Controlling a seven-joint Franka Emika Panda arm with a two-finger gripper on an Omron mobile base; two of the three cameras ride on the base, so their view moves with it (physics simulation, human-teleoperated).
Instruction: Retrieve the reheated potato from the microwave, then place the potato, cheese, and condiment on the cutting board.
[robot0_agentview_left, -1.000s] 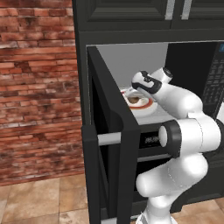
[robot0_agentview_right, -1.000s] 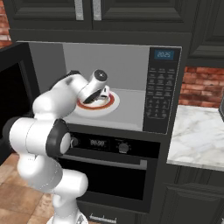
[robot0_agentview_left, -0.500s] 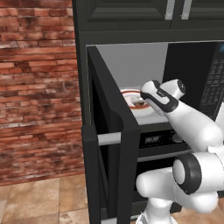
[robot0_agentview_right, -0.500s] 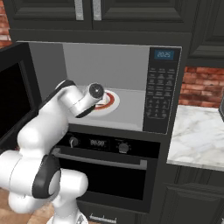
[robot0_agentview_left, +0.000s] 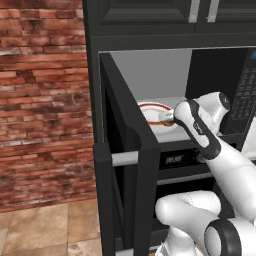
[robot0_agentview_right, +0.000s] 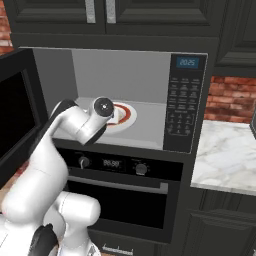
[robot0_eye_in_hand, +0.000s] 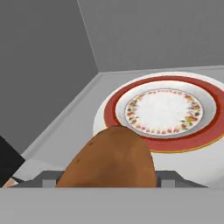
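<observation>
Potato (robot0_eye_in_hand: 109, 159) looks clamped in the gripper (robot0_eye_in_hand: 109, 181) above the plate (robot0_eye_in_hand: 164, 109), so next: back it out of the microwave (robot0_agentview_right: 190, 100).

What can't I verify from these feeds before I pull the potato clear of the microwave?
- End effector fingertips: in the hand view they show on either side of the potato, but contact isn't confirmed.
- Potato in the right base view: the arm's wrist blocks it.
- Plate: its right edge is cut off by the hand view's frame; in the right base view the wrist hides its left part.
- Cutting board, cheese, condiment: outside every frame.
- Microwave button labels: too small to read.
</observation>
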